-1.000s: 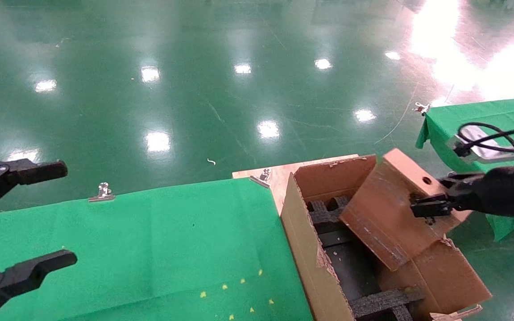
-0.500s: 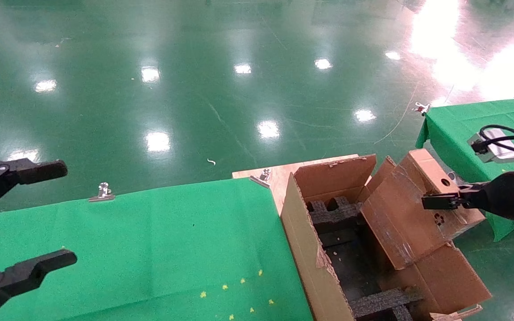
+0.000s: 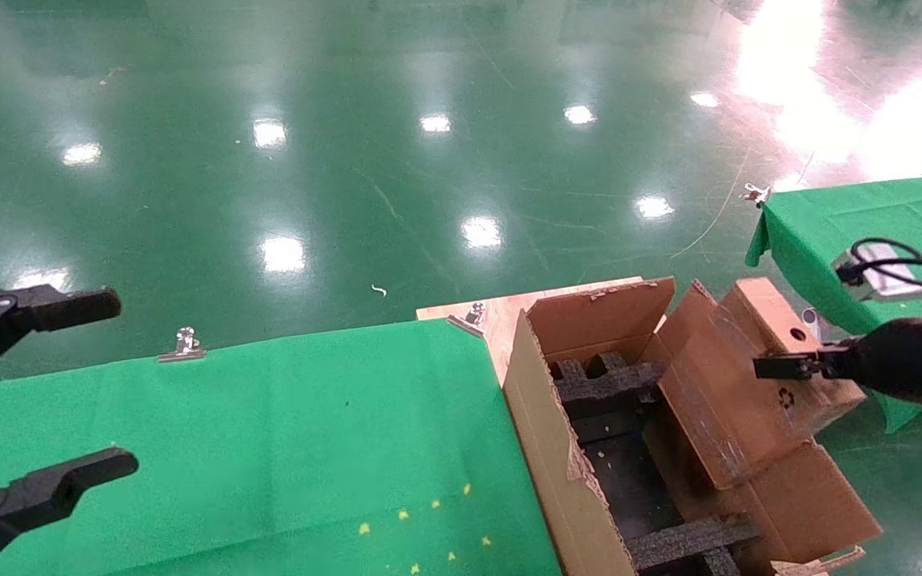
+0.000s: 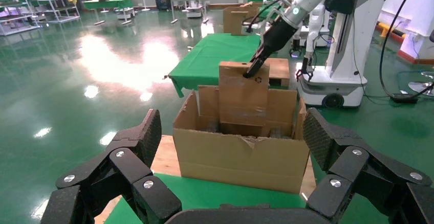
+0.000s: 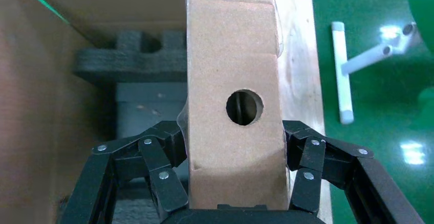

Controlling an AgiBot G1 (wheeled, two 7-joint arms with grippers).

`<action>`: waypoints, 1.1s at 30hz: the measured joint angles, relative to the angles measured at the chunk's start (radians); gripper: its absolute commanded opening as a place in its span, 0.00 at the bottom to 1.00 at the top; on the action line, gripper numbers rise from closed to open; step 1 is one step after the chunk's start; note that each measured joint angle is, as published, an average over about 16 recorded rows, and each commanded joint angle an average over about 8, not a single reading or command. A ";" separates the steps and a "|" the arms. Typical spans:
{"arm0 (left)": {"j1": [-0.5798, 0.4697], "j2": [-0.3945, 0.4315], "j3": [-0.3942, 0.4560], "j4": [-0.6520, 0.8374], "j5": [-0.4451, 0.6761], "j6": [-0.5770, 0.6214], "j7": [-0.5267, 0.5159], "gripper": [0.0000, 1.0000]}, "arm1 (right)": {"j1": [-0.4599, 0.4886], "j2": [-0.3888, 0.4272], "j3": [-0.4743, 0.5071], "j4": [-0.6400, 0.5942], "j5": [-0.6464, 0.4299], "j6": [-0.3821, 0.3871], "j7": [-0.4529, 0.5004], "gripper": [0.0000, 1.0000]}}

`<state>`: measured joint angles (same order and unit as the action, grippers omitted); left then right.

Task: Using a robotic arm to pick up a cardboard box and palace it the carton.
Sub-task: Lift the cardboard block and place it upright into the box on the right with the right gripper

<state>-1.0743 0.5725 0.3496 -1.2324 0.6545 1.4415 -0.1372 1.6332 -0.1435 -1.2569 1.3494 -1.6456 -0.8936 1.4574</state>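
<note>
Cardboard box, flat and brown with a round punched hole on its narrow top face and a recycling mark on its taped broad face, stands tilted on edge at the 3 o'clock side of the carton, its lower end down inside the opening. The right gripper of the robotic arm clasps it: in the right wrist view the black linked fingers press both broad faces just below the hole. The carton is large and corrugated, with torn-edged flaps standing open and black foam grid inserts inside; it sits on a bare wooden board at the 3 o'clock end of the green-covered tabletop. Metal clips hold the cloth at its far edge. The left gripper hovers idle at 9 o'clock over the tabletop, fingers spread wide, well apart from the carton. Another green-draped tabletop stands at 2 o'clock on the glossy green floor.
</note>
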 measured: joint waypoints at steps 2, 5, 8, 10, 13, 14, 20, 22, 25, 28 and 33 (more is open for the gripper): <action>0.000 0.000 0.000 0.000 0.000 0.000 0.000 1.00 | -0.010 -0.006 -0.008 0.002 -0.022 0.017 0.022 0.00; 0.000 0.000 0.000 0.000 0.000 0.000 0.000 1.00 | -0.026 -0.016 -0.020 0.004 -0.054 0.042 0.053 0.00; 0.000 0.000 0.000 0.000 0.000 0.000 0.000 1.00 | -0.041 -0.028 -0.031 0.005 -0.085 0.065 0.081 0.00; 0.000 0.000 0.000 0.000 0.000 0.000 0.000 1.00 | -0.050 -0.036 -0.038 0.006 -0.105 0.079 0.099 0.00; 0.000 0.000 0.000 0.000 0.000 0.000 0.000 1.00 | -0.064 -0.051 -0.048 0.006 -0.136 0.101 0.125 0.00; 0.000 0.000 0.000 0.000 0.000 0.000 0.000 1.00 | -0.069 -0.056 -0.052 0.006 -0.147 0.108 0.134 0.00; 0.000 0.000 0.000 0.000 0.000 0.000 0.000 1.00 | -0.100 -0.088 -0.072 0.006 -0.217 0.152 0.190 0.00; 0.000 0.000 0.000 0.000 0.000 0.000 0.000 1.00 | -0.110 -0.099 -0.078 0.006 -0.241 0.166 0.212 0.00; 0.000 0.000 0.000 0.000 0.000 0.000 0.000 1.00 | -0.127 -0.115 -0.086 0.005 -0.276 0.187 0.247 0.00; 0.000 0.000 0.000 0.000 0.000 0.000 0.000 1.00 | -0.145 -0.130 -0.094 0.004 -0.310 0.209 0.285 0.00; 0.000 0.000 0.000 0.000 0.000 0.000 0.000 1.00 | -0.176 -0.153 -0.105 0.002 -0.360 0.242 0.349 0.00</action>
<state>-1.0743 0.5725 0.3497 -1.2324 0.6544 1.4415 -0.1372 1.4575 -0.2965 -1.3614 1.3519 -2.0059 -0.6514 1.8064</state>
